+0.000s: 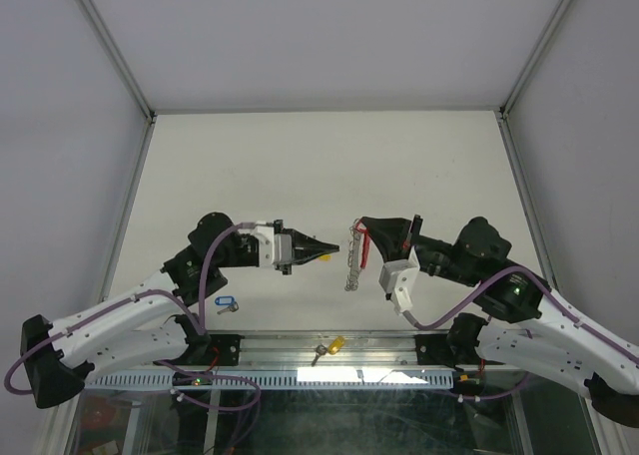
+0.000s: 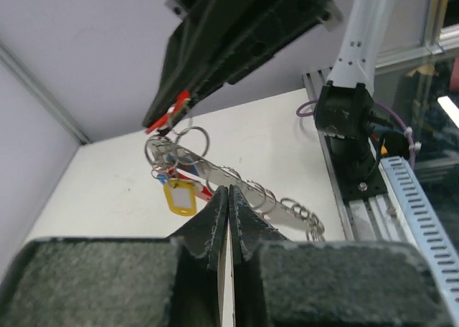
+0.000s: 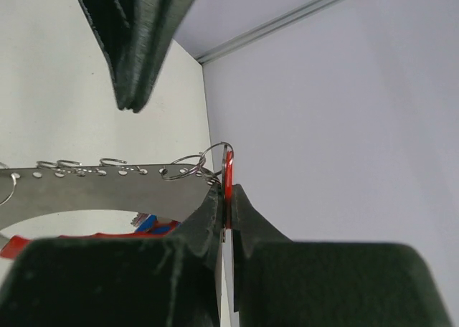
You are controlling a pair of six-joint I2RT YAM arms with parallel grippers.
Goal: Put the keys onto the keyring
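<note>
Currently the left gripper (image 2: 228, 201) is closed, pads pressed flat together, and nothing shows between them. Its tip sits just beside the row of rings, not visibly touching. The right gripper (image 3: 226, 198) is clamped on the red band (image 3: 227, 171) of the keyring (image 3: 107, 180) and holds it in the air above the table (image 1: 319, 166). The metal strip and rings trail down from the grip.

One yellow tag (image 2: 179, 198) already hangs from the end of the keyring nearest the red band. Scraps of blue and red sit beside it, too small to identify.

Step, as judged: between keys. The ring is presented and the left jaws are empty.

Next move calls for the left jaws to open, drop to a loose key, take it by the tag, and bring its hole square to an open ring while the right arm keeps the strip steady.

Loose: a blue-tagged key (image 1: 226, 303) on the table close to the left arm's base, and a yellow-tagged key (image 1: 331, 347) on the rail (image 1: 280, 350) between the bases.

Obstacles: both lie close under the arms, an awkward reach, and the hanging rings may swing.
</note>
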